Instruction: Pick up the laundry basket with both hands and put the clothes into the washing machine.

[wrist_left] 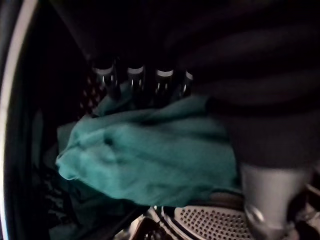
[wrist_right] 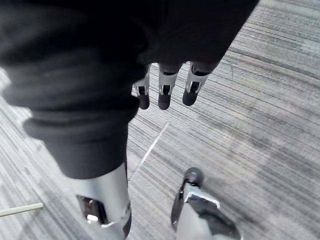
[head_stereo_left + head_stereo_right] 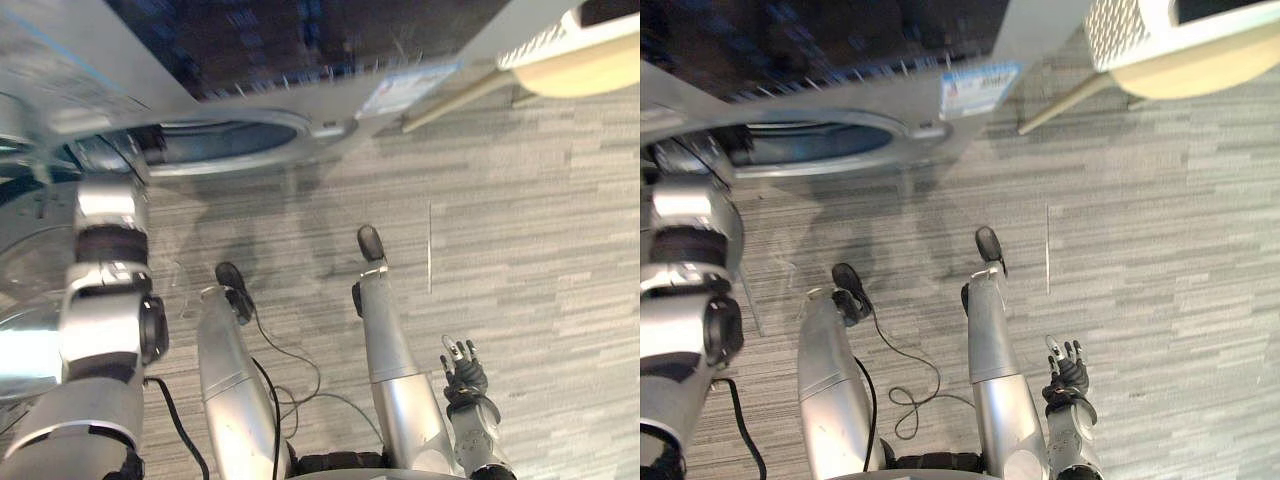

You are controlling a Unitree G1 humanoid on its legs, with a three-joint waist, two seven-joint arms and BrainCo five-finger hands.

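Cloth [image 1: 150, 150] of teal colour is bunched under the open left hand [image 1: 162, 82], inside the drum of the washing machine [image 3: 300, 60]. The fingers [image 1: 134, 80] of this hand come down in a row onto the upper edge of the cloth and their dark tips press into it. The thumb [image 1: 267, 200] is on the other side of the bunch, but the hand is not closed around the cloth. Under the bunch, on the thumb side, the perforated drum wall [image 1: 215, 222] is visible. More teal fabric lies lower in the drum, just beside the bunch.

From the head camera, the left arm reaches forward into the round opening [image 3: 830, 140] of the machine, and the hand itself is hidden inside.

The right hand [image 3: 1068, 375] hangs low at the robot's right side, well apart from the machine and from the left hand. Its fingers [image 2: 165, 95] are relaxed and nearly straight; they hold nothing and touch nothing. Below them is only the grey striped floor [image 3: 520, 220].

The white basket [image 3: 1120, 30] with small holes in its wall stands far ahead of the right hand and a little to its right. It sits beside the machine on a cream round surface [image 3: 1200, 70]. Neither hand is touching it. What is inside the basket I cannot tell.
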